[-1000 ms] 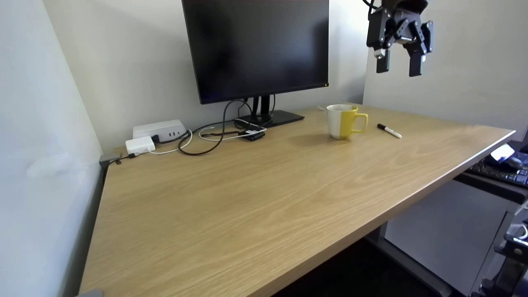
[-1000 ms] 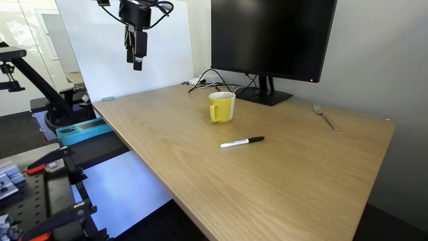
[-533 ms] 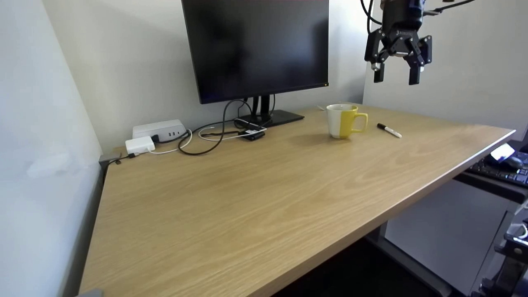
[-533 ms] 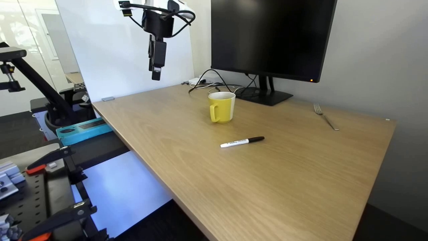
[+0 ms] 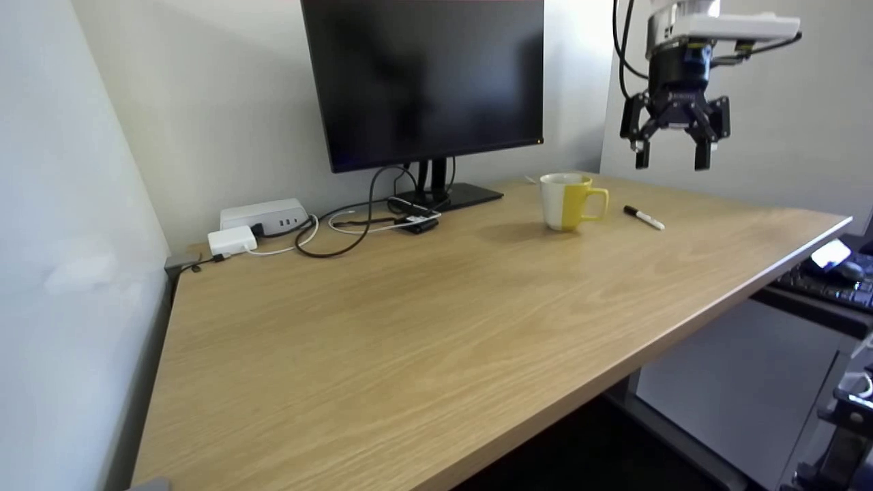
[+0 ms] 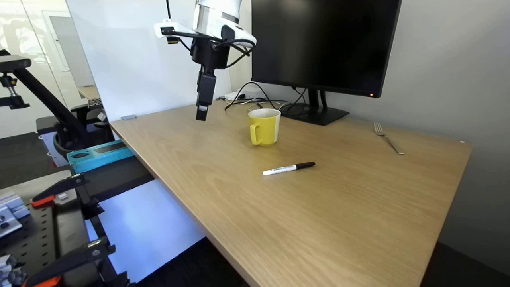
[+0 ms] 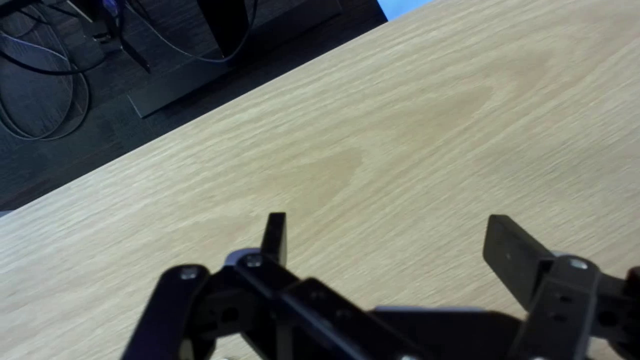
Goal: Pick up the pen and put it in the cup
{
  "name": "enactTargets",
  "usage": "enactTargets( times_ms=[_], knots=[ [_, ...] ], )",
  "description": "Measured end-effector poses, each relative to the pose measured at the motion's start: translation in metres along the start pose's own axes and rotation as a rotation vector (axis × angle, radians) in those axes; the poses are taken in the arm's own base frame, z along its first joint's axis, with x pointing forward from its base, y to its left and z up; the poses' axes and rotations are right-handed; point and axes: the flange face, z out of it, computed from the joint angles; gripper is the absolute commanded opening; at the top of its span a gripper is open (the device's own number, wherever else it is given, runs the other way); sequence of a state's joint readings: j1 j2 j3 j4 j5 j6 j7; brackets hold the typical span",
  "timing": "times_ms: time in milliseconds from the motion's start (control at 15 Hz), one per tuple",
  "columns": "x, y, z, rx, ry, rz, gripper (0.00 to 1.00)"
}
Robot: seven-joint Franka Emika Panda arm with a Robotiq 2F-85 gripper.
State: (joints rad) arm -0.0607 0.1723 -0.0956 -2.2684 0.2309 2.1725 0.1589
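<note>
Black two-fingered gripper (image 5: 672,162): jaws apart, above pale wooden desk (image 5: 409,327) | slim black-and-white pen (image 6: 289,168): lies near yellow-and-white cup (image 6: 264,128) (upright)

The tool (image 5: 672,161) hangs pointing down; its black fingers (image 7: 510,255) stand wide apart. The white wrist (image 6: 216,27) sits above.

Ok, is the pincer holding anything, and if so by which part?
Nothing is held: the pincer is open and the pen lies on the desk.

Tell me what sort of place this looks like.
Probably an office or lab workspace: a black monitor stands on a wood-look desk, cables curl beside it, and a pen lies near a cup.
</note>
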Motion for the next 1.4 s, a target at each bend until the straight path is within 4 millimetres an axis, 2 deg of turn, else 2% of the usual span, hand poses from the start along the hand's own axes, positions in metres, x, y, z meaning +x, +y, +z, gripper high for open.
enactTargets(
  times_ms=[267, 533, 867, 1067, 1400],
  knots=[
    [0.027, 0.017, 0.019, -0.006, 0.019, 0.067, 1.00],
    [0.059, 0.038, 0.030, 0.003, 0.062, 0.127, 1.00],
    [0.092, 0.080, 0.041, 0.020, 0.081, 0.224, 1.00],
    [0.099, 0.094, 0.039, 0.039, 0.085, 0.261, 1.00],
    [0.099, 0.091, 0.037, 0.043, 0.087, 0.259, 1.00]
  ],
)
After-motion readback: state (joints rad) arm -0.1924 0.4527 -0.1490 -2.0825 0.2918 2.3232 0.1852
